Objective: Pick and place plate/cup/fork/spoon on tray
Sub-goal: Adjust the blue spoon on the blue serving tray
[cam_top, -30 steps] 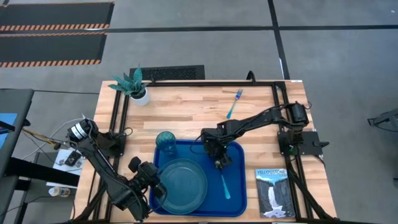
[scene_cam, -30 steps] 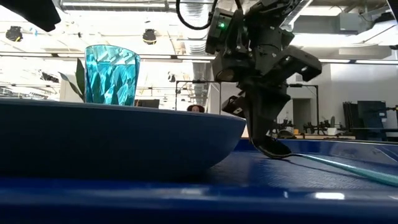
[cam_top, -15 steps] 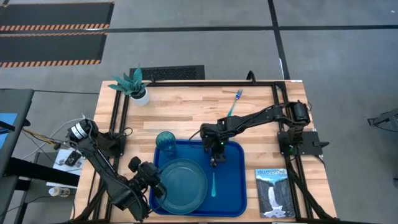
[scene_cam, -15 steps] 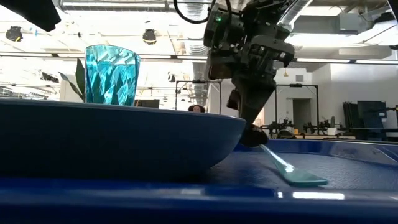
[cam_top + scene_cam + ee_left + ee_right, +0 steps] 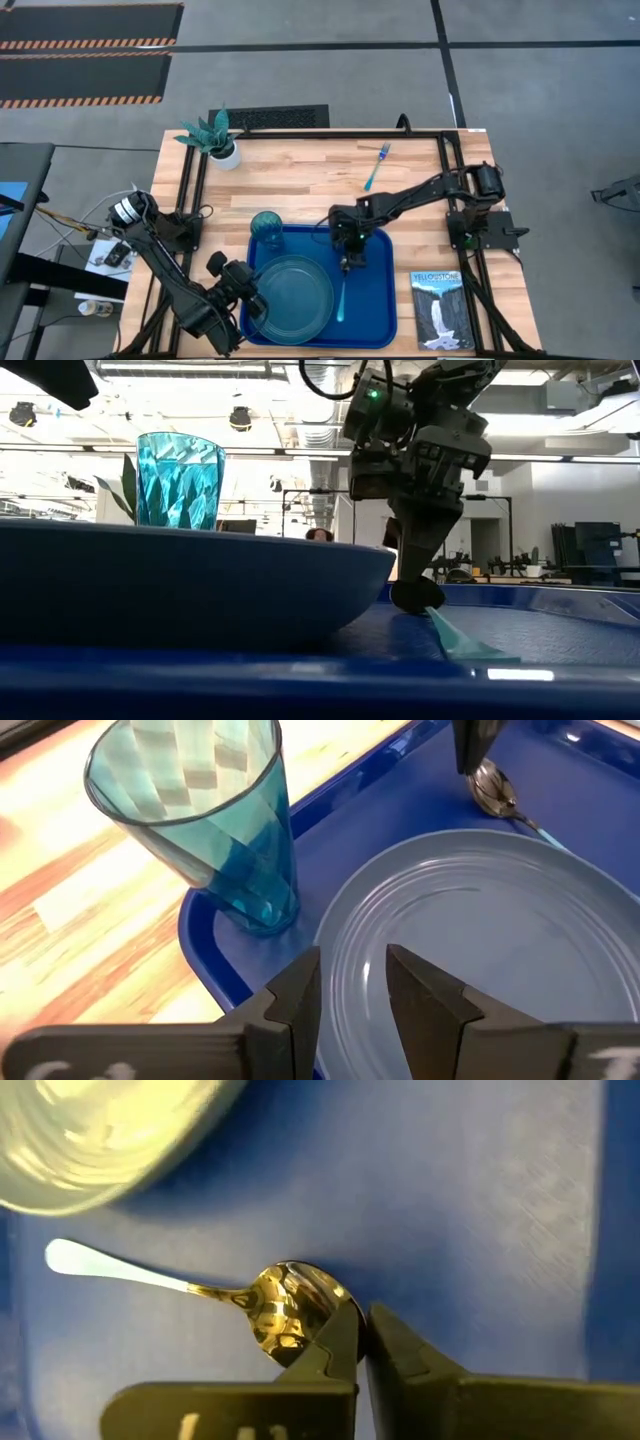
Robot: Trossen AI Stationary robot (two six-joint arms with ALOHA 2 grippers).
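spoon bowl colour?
Dark, shiny metal with gold-toned reflections; the spoon has a light teal handle. Shows best in the right wrist view.

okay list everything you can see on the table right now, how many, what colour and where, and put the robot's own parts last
tray: one, bright blue, near middle of the table
plate: one, teal-blue, on the tray's left half
cup: one, translucent teal-green, upright at the tray's far left corner
spoon: one, dark shiny bowl, light teal handle, on the tray just right of the plate
fork: one, light blue, on bare wood at the far right, off the tray
potted plant: one, white pot, teal leaves, far left corner
Yellowstone book: one, right of the tray
left claw: open over the plate's rim, near left
right claw: nearly shut, tips at the spoon's bowl, whether gripping it is unclear
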